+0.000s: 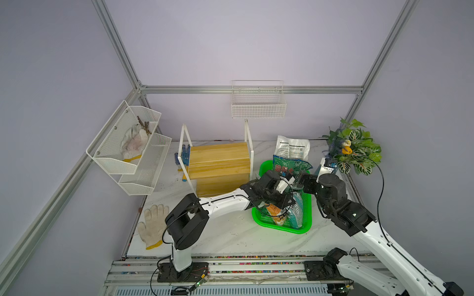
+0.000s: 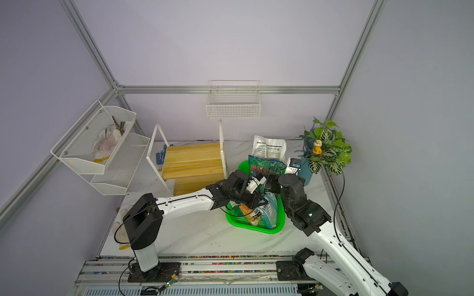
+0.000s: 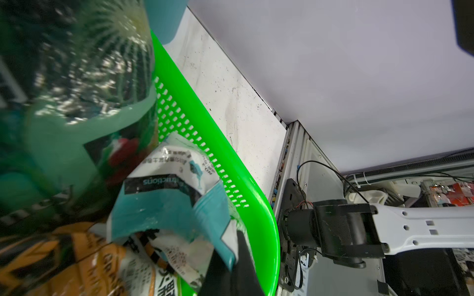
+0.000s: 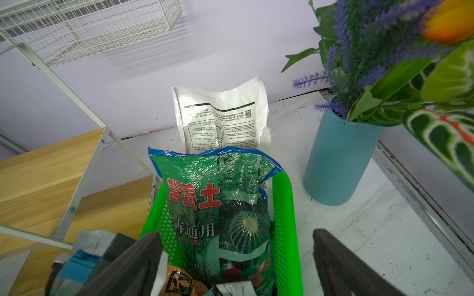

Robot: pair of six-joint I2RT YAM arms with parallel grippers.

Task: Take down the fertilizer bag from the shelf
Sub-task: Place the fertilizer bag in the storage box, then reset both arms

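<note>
- Over the green basket (image 1: 307, 225) both arms crowd together; the shelf (image 1: 218, 164) stands close beside its edge, boards bare, while the near marble table (image 1: 230, 238) lies open.
- Left gripper (image 3: 230, 266) is clamped on the teal-and-white fertilizer bag (image 3: 169, 205), above the basket.
- Right gripper (image 4: 238, 264) stands wide apart, holding nothing, above the green soil bag (image 4: 218, 205).
- In both top views the arms hide the bags' middles; the left fingertips are barely visible.
- A white bag (image 1: 292, 148) leans at the back beside the vase (image 4: 338, 159).

bags (image 1: 295, 210) in basket (image 1: 306, 228), shelf (image 1: 219, 166) left of it
</note>
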